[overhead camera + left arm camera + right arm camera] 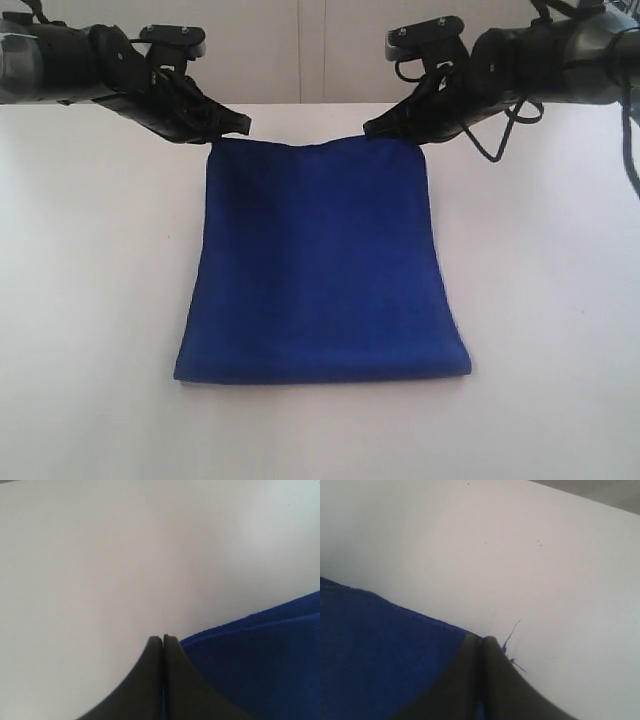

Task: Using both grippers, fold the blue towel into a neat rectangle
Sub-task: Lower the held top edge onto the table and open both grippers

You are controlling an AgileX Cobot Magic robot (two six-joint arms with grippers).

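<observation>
Blue towel lies doubled on our white bench. We clamp its two corners nearest the arms with the left claw and right claw. A loose thread trails beside the right one.

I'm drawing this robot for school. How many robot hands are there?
2. The left gripper is at the far left corner of the blue towel, the right gripper at its far right corner, each with fingers shut on the cloth. No others show.
</observation>
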